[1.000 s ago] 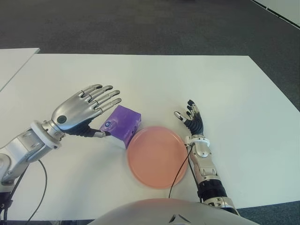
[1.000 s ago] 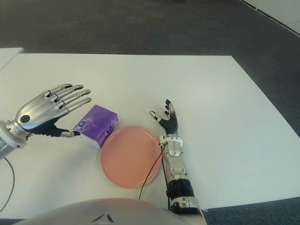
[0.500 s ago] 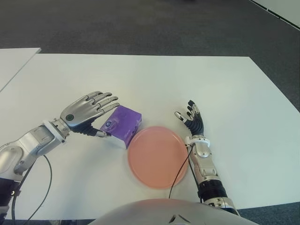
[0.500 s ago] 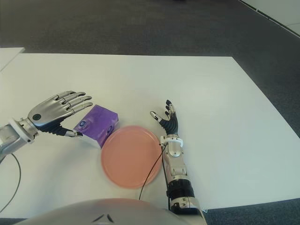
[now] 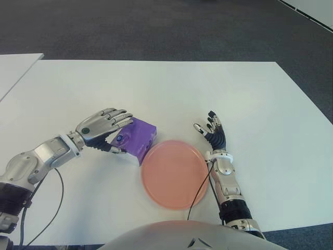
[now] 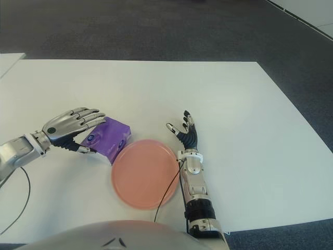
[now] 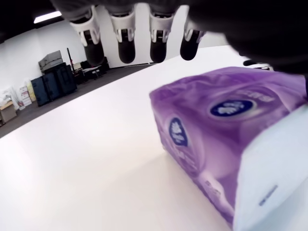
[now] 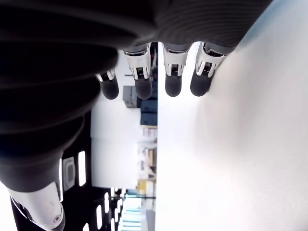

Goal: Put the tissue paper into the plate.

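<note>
A purple tissue pack [image 5: 138, 139] lies on the white table [image 5: 208, 88], touching the left rim of the empty pink plate [image 5: 175, 174]. My left hand [image 5: 118, 131] is at the pack from the left. Its fingers [image 7: 126, 43] stretch straight over the pack's top and the thumb sits low at the near side. The fingers are spread and do not clamp the pack [image 7: 216, 144]. My right hand [image 5: 210, 130] shows just right of the plate with its fingers [image 8: 173, 77] extended and nothing in them.
A second white table's corner [image 5: 15, 67] shows at the far left. Dark carpet [image 5: 156, 26] lies beyond the table's far edge. A thin cable [image 5: 200, 187] runs across the plate's right rim beside my right forearm.
My left hand has come down and moved right, from hovering left of the pack to reaching over its top. The pack, the plate and my right hand stay where they were.
</note>
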You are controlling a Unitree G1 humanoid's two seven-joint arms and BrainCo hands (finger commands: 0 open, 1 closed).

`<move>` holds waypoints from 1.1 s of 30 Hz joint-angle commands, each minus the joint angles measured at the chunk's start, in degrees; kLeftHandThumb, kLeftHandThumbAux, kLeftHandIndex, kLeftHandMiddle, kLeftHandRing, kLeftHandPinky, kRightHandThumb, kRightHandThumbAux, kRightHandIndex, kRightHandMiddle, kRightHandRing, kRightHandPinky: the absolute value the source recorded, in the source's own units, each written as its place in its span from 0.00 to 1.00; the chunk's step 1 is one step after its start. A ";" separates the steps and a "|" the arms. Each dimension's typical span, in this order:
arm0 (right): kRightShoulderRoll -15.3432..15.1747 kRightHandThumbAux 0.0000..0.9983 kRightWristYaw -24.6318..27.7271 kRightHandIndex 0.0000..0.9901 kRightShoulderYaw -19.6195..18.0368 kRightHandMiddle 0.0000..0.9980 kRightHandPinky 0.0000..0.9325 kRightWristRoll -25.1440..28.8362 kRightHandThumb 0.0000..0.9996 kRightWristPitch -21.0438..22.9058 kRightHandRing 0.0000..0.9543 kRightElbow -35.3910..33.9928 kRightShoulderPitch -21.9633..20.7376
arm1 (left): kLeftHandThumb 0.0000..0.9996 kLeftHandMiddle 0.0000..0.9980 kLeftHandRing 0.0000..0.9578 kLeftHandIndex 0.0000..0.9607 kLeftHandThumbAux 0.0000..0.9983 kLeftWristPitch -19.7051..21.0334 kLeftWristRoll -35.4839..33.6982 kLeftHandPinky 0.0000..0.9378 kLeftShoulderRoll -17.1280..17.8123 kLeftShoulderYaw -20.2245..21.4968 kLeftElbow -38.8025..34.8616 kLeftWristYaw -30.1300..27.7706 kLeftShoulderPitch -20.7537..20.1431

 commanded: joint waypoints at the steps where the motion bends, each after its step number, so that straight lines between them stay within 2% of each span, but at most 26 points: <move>1: 0.41 0.72 0.31 0.05 0.16 0.04 0.00 0.47 0.13 5.29 0.01 3.49 4.00 | 0.31 0.00 0.00 0.00 0.16 -0.63 -0.51 0.00 0.96 -1.43 0.26 -1.10 -0.44; 10: 0.44 0.72 -0.01 0.06 -0.07 0.04 0.01 0.52 0.14 5.10 0.01 4.26 3.64 | 0.29 0.00 0.00 0.00 0.17 -2.47 -5.10 0.00 1.30 -2.27 0.64 -4.24 -0.37; 21: 0.54 0.73 0.00 0.07 -0.26 0.05 0.01 0.74 0.15 4.87 0.01 4.43 3.54 | 0.29 0.00 0.00 0.00 0.18 -3.96 -10.59 0.00 1.41 -1.24 -1.46 -7.52 1.28; 33: 0.28 0.73 0.82 0.06 -0.08 0.05 0.00 0.91 0.12 4.57 0.02 4.09 3.71 | 0.26 0.00 0.00 0.00 0.19 -3.70 -14.58 0.00 2.47 2.70 -11.78 -11.90 7.05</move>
